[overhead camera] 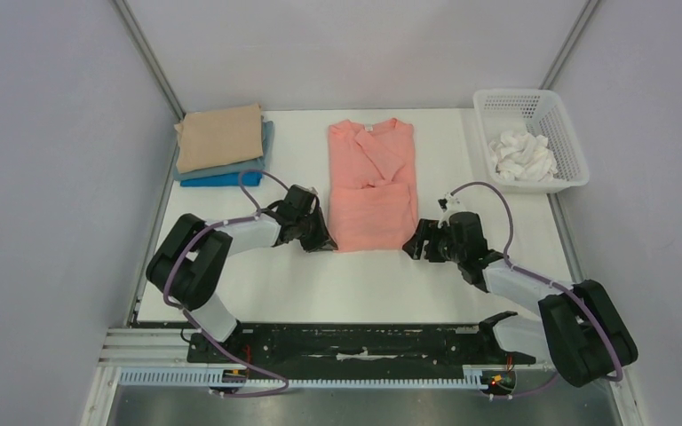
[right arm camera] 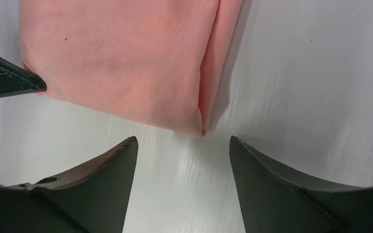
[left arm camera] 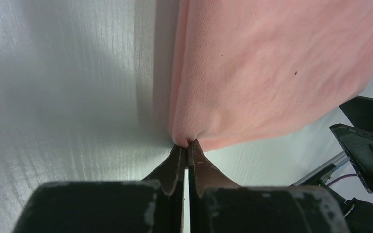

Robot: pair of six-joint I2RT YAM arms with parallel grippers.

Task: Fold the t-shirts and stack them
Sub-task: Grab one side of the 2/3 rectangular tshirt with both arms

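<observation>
Beside the salmon-pink t-shirt [overhead camera: 371,191], left jaws are clamped on its corner; right jaws gape empty.

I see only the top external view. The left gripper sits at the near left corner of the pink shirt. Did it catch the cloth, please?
Observer: Yes. The left wrist view shows the left gripper shut on a corner of the salmon-pink t-shirt; the cloth puckers at the tips.
Operator: Does the right one hold the other corner?
Observer: No. The right wrist view shows the right gripper open, with that corner just ahead of its gap, untouched.
Operator: Is that corner flat?
Observer: Yes, it is a folded edge lying flat on the table.
</observation>
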